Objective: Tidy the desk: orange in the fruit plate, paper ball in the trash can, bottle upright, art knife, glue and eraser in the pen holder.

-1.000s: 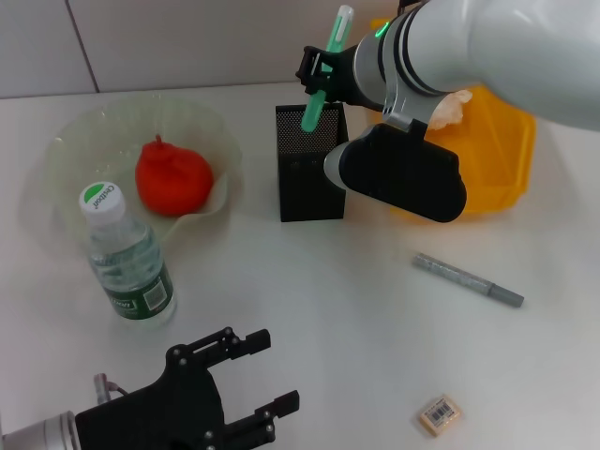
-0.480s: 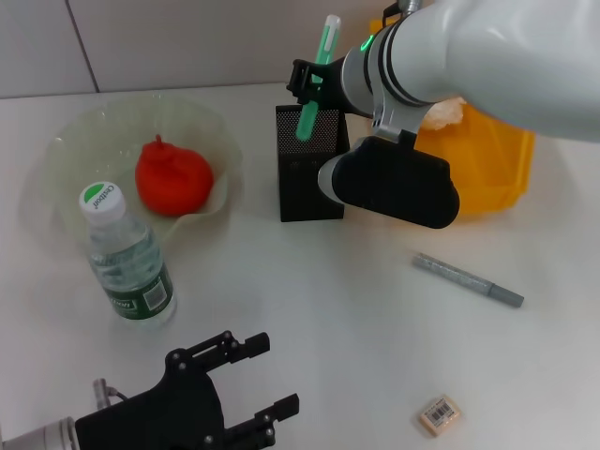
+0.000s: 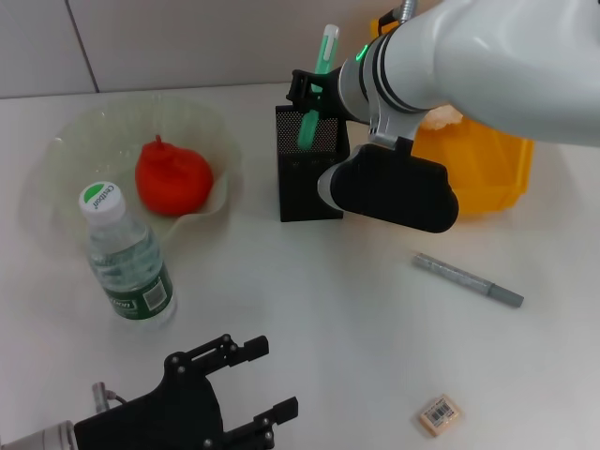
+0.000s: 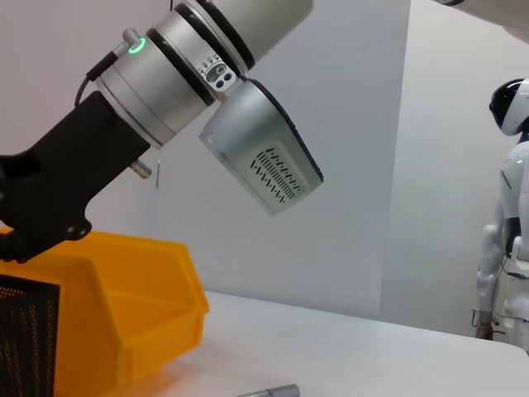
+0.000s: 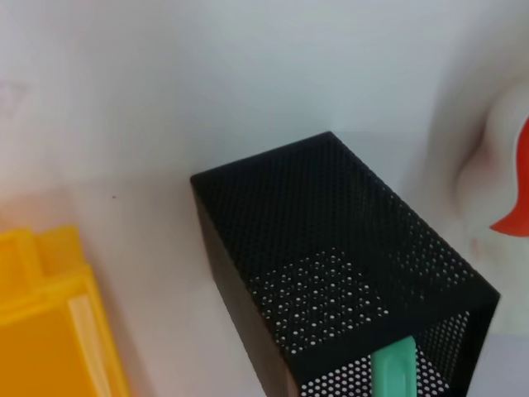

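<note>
My right gripper is shut on a slim green glue stick, whose lower end dips into the black mesh pen holder. From the right wrist view, the green tip shows inside the pen holder. The orange lies in the translucent fruit plate. A capped bottle stands upright in front of the plate. The paper ball rests in the yellow trash can. A grey art knife and a small eraser lie on the table. My left gripper hangs open at the near edge.
The right arm's black wrist housing hovers in front of the pen holder and the trash can. In the left wrist view the yellow bin sits behind the pen holder, and a white robot stands far off.
The right gripper has shifted slightly left and lowered the green stick, now more upright, so its tip sits deeper in the pen holder. The left gripper has barely moved.
</note>
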